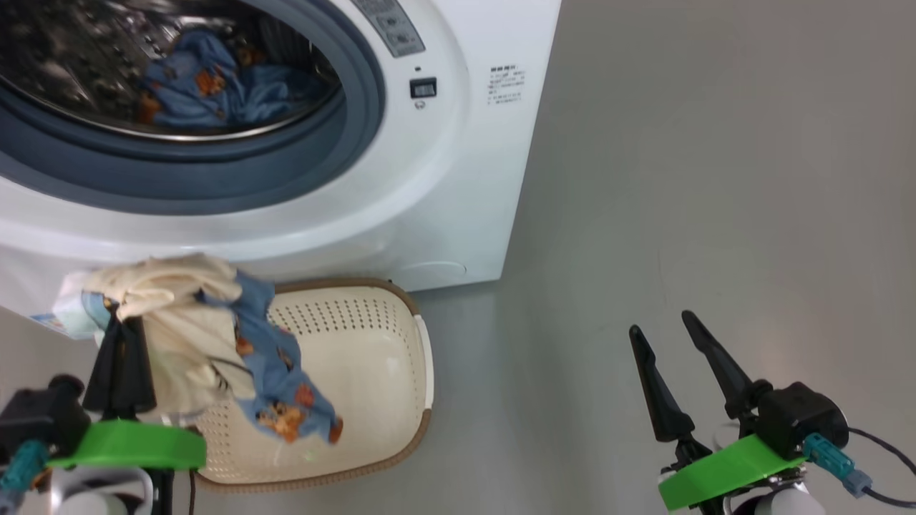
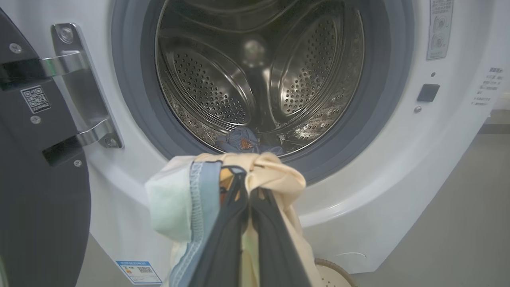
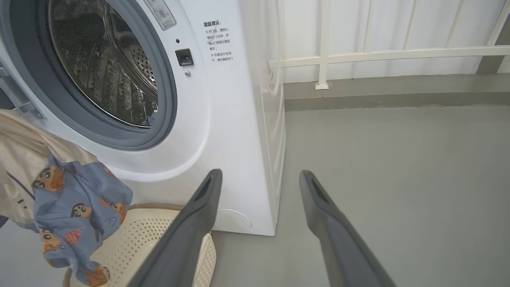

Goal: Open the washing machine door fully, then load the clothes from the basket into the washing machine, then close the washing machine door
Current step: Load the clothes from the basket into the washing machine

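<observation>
My left gripper (image 1: pixel 122 325) is shut on the clothes (image 1: pixel 193 329), a bunch of cream, pale blue and printed blue fabric lifted above the cream basket (image 1: pixel 372 357), its tail hanging into it. In the left wrist view the shut fingers (image 2: pixel 255 223) hold the bunch (image 2: pixel 271 171) just below the washing machine (image 2: pixel 119 191) opening. A blue printed piece (image 1: pixel 207 86) lies in the steel drum (image 2: pixel 223 87). The washing machine door (image 2: pixel 36 191) stands swung open at the left on its hinge. My right gripper (image 1: pixel 662 332) is open over bare floor to the right, holding nothing.
The grey floor (image 1: pixel 715 179) stretches to the right of the washer. A white railing (image 3: pixel 378 54) and a low kerb run behind it in the right wrist view. The basket stands right against the washer's front, below the opening.
</observation>
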Robot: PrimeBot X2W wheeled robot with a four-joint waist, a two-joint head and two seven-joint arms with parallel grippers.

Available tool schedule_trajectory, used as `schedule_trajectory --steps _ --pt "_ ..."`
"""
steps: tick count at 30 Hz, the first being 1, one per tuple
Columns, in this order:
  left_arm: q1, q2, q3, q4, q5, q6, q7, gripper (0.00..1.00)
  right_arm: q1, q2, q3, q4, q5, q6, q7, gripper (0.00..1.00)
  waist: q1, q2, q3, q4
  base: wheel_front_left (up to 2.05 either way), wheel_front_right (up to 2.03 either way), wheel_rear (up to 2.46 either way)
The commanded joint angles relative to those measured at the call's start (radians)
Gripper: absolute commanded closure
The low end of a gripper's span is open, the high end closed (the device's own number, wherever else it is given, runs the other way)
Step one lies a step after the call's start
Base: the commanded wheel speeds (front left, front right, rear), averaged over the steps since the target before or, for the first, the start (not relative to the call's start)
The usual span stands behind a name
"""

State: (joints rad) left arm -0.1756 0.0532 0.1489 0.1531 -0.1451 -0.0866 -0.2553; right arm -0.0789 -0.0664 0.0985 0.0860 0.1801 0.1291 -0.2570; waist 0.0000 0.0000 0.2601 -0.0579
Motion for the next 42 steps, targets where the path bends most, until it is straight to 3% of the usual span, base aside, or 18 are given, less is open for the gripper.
schedule_trajectory --steps 1,13,30,42 --pt "-0.054 0.027 0.035 -0.008 -0.001 -0.007 -0.006 1.00 -0.030 -0.002 0.029 -0.027 0.000 0.002 -0.005 0.00 0.0000 0.0000 0.046 -0.018 0.00 0.00 0.00" --pt "-0.263 0.095 0.034 0.116 0.004 -0.022 -0.006 1.00 -0.075 0.005 0.047 -0.023 0.001 0.002 -0.005 0.00 0.0000 0.0000 0.111 -0.060 0.00 0.00 0.00" --pt "-0.668 0.249 -0.013 0.382 0.006 -0.035 0.037 1.00 -0.099 0.013 0.065 -0.026 0.014 0.002 -0.005 0.00 0.0000 0.0000 0.175 -0.140 0.00 0.00 0.00" --pt "-0.907 0.287 -0.067 0.544 0.009 -0.038 0.063 1.00 -0.129 0.015 0.074 -0.040 0.019 0.002 -0.005 0.00 0.0000 0.0000 0.319 -0.175 0.00 0.00 0.00"
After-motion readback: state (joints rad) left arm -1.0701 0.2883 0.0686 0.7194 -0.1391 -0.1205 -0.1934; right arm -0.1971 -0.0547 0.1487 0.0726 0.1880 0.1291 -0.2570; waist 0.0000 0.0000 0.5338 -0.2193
